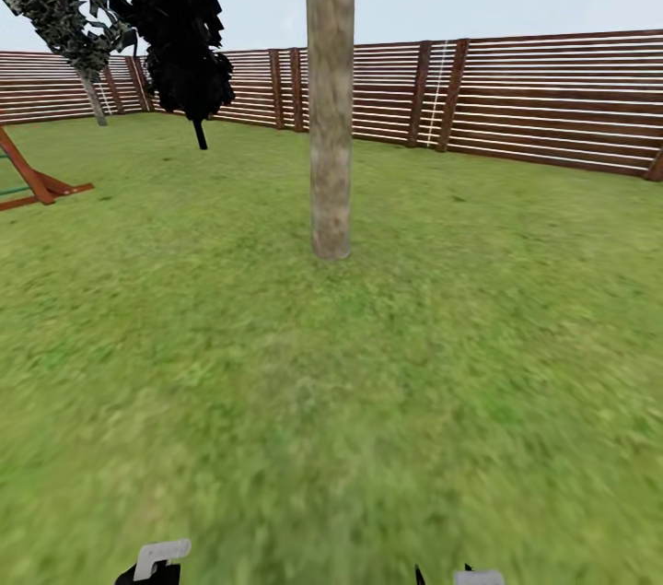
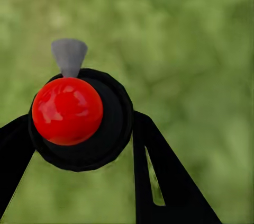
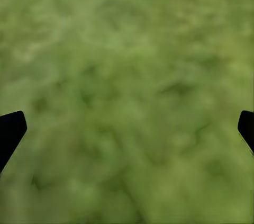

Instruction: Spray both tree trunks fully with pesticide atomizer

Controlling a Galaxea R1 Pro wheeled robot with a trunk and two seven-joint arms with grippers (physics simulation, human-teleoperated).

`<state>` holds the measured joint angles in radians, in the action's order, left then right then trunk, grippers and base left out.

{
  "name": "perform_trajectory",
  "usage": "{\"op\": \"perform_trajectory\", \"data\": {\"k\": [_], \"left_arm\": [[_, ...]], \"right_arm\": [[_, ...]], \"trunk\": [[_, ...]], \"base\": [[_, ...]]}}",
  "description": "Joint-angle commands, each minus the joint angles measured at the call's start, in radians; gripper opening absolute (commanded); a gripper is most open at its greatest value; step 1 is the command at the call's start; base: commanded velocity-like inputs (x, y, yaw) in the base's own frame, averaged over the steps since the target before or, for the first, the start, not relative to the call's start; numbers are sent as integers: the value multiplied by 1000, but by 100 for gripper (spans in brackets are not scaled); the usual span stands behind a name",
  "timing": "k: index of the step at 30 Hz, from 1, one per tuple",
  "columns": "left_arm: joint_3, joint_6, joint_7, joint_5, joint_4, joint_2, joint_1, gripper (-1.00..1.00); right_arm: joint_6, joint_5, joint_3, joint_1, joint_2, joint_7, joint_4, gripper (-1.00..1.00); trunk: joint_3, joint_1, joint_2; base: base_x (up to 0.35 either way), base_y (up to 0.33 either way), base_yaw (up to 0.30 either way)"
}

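Observation:
In the left wrist view the pesticide atomizer [image 2: 67, 110] is seen end on: a glossy red ball on a round black body with a grey nozzle. My left gripper [image 2: 79, 131] is shut on it, its black fingers [image 2: 159, 176] against either side of the body. Below it lies the blurry grass floor [image 2: 201, 49]. My right gripper [image 3: 127, 128] is open over bare grass, only its dark fingertips [image 3: 10, 128] showing. A thick grey-brown tree trunk [image 1: 330, 106] rises straight ahead in the head view, some way off. A second tree [image 1: 90, 92] stands far back on the left.
A brown slat fence [image 1: 534, 97] rings the lawn. A black-leaved tree [image 1: 180, 23] stands back left, and a red-brown wooden frame [image 1: 37, 184] sits at the left edge. Open grass [image 1: 368, 382] stretches between me and the trunk. Pale parts of my arms [image 1: 161, 557] peek in at the bottom edge.

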<state>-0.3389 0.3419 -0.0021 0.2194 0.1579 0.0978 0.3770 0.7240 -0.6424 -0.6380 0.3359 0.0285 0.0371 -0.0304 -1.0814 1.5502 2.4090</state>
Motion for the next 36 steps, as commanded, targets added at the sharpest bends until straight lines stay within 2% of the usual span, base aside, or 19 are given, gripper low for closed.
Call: {"op": "perform_trajectory", "data": {"k": [1, 36], "left_arm": [[0, 0, 0, 0, 0, 0, 0, -100], [0, -1, -1, 0, 0, 0, 0, -100]], "right_arm": [[0, -1, -1, 0, 0, 0, -1, 100], [2, 1, -8, 0, -5, -2, -12, 100]], "trunk": [[0, 0, 0], [0, 0, 0]], "base": [[339, 0, 0], [339, 0, 0]]}}
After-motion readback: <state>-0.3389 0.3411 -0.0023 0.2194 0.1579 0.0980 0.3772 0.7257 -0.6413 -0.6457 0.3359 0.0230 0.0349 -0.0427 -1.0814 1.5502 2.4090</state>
